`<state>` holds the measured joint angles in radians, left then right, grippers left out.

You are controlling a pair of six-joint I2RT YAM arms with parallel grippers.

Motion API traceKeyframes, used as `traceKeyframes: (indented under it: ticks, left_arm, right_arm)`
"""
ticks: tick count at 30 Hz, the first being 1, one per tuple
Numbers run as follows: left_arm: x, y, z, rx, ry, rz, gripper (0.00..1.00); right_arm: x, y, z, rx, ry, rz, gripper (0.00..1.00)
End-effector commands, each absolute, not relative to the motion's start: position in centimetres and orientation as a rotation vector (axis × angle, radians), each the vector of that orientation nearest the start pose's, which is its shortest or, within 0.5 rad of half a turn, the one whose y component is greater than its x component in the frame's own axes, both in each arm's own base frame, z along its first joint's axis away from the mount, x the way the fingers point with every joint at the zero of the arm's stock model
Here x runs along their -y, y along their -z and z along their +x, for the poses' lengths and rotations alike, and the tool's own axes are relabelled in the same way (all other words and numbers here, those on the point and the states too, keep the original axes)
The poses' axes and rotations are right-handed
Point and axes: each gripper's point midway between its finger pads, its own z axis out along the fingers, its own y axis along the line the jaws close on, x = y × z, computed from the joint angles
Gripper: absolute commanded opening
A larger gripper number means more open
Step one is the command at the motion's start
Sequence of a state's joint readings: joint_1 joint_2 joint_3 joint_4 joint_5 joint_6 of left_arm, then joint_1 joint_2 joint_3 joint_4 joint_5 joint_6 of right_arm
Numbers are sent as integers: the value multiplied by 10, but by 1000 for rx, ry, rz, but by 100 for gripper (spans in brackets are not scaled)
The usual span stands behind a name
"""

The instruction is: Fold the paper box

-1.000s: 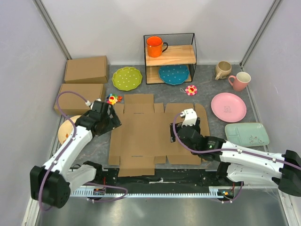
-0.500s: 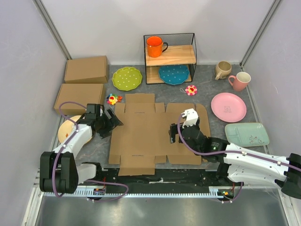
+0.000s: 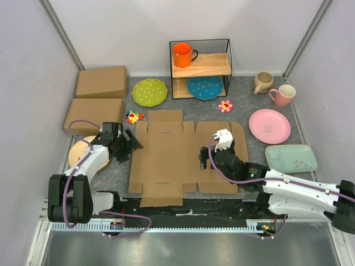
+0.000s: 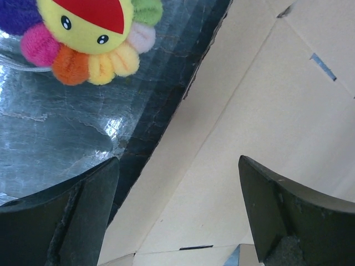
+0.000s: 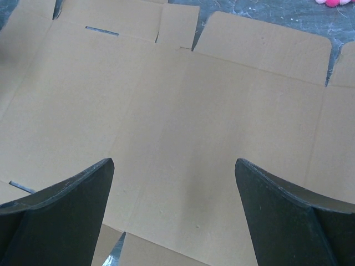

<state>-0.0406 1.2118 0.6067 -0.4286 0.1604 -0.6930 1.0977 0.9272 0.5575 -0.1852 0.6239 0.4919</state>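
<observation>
Since a second ago the left arm has folded down low toward the tabletop. Its left end effector has dropped to the 9 o'clock edge of the paper box. The right arm has shifted only slightly.

The paper box is a plain brown corrugated cardboard sheet, die-cut with flaps and tabs. It lies flat and unfolded in the middle of the dark grey tabletop.

The left end effector is released, with its two black fingers spread wide. In the left wrist view one finger hangs over bare tabletop and the other over cardboard, so they straddle the sheet's edge. Whether either finger touches anything cannot be told. A plush rainbow-petalled flower toy with a yellow face lies on the tabletop at 11 o'clock from the sheet.

The right end effector hangs over the sheet's 3 o'clock half. It is also released, fingers wide apart and grasping nothing. The right wrist view shows only flat cardboard between them.

At 12 o'clock stands a black wire shelf with wooden boards. It holds a round orange mug on top and a blue dotted plate below. Two closed brown cardboard boxes sit at 10 o'clock. A round pink plate lies at 2 o'clock and a pale green rectangular tray at 3 o'clock.
</observation>
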Motion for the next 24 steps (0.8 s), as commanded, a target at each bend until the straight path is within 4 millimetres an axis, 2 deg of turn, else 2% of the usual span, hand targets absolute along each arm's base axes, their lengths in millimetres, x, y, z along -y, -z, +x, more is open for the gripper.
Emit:
traceKeyframes:
  ticks: [1,8,12,15,18,24]
  left_arm:
    - [75,-38,260,-2567,544,-750,91]
    - [98,-37,256,-2601,725,-683,79]
    - [112,-46,255,-2580,852,-624,63]
    - [115,-57,256,-2550,883,-577,52]
    - [120,-65,257,-2530,918,-503,46]
    - [132,-66,255,-2542,964,-436,39]
  right_arm:
    - [-223,-147,209,-1989,-375,-249,98]
    - [-225,-152,210,-1981,-389,-247,98]
    - [-226,-152,209,-1985,-398,-245,98]
    - [-227,-155,209,-1985,-404,-241,98]
    - [-228,-156,209,-1987,-405,-241,98]
    - [-232,-157,210,-1993,-410,-245,98]
